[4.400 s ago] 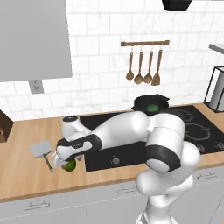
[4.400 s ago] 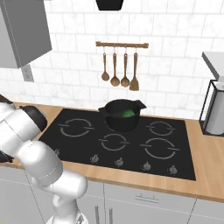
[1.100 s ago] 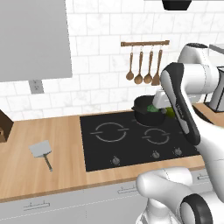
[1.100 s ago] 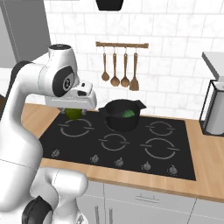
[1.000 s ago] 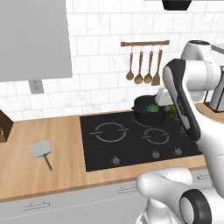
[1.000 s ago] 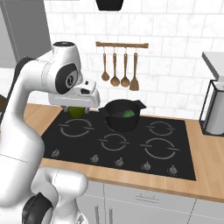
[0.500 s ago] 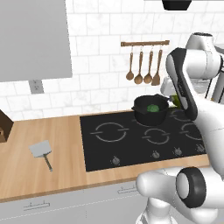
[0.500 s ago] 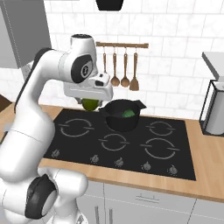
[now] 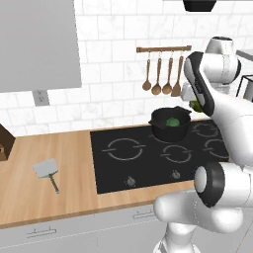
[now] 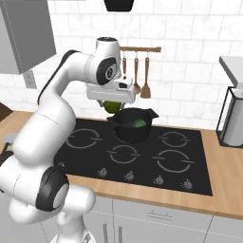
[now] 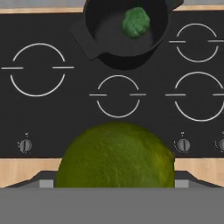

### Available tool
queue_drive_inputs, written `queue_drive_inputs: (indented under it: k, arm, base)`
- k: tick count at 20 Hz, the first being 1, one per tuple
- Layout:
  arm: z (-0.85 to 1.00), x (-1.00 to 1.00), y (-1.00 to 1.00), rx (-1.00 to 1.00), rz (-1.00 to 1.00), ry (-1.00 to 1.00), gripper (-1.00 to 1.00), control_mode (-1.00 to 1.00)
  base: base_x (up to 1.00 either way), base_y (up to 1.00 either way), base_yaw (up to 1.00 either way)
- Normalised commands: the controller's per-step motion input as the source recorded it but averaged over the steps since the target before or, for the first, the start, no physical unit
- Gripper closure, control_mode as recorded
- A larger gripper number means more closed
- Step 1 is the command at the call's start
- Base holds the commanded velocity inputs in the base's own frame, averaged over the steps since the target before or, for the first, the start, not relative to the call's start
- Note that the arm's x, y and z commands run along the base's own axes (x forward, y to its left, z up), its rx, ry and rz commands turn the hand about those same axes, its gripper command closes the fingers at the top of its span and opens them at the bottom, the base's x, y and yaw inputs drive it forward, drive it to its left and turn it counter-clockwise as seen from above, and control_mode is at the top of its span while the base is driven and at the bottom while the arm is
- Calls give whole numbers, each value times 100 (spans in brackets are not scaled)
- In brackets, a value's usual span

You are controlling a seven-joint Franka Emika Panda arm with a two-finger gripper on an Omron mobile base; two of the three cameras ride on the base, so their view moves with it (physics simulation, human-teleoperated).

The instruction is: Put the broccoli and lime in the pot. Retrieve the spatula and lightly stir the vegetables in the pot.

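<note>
Spatula [image 9: 46, 169] lies far left on the wood counter [image 9: 29, 197] in left base view, blade flat, handle pointing toward the front edge, well apart from the hob [image 9: 148, 158]. Right base view shows it at the left edge, partly hidden by the arm.

Pot [image 9: 170, 123] sits on a rear burner, w/ broccoli [image 9: 173, 122] inside. Left base view shows the floret as a green patch in the pot mouth; right base view shows pot [image 10: 133, 124] w/ broccoli [image 10: 139, 123] near its far-right inner side; hand view looks straight down into pot [image 11: 109, 30] and gives the bumpy broccoli [image 11: 136, 22] clearly, off-centre on the pot floor.

Lime [image 10: 112, 106] is up in the air, clamped between the gripper [image 10: 112, 105] fingers, above the hob and just left of the pot rim in right base view. Hand view has lime [image 11: 116, 155] huge at the bottom edge, hiding the finger tips, over the front of the hob near the knobs. Left base view shows lime [image 9: 196, 105] only as a green sliver right of the pot, mostly hidden behind the arm.

Wooden spoons [image 10: 135, 76] hang on a wall rail behind the pot.
</note>
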Motion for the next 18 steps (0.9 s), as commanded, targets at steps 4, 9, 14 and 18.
queue_drive_inputs:
  k: [4,9,14,18]
  arm:
    - [-31,81,-9,0,0,0,100,-100]
    - [-36,74,-9,0,0,0,100,-100]
    - [-37,71,-9,0,0,0,100,-100]
    - [-34,62,-13,0,0,0,100,-100]
  base:
    - [0,0,0]
    - [0,0,0]
    - [0,0,0]
    - [0,0,0]
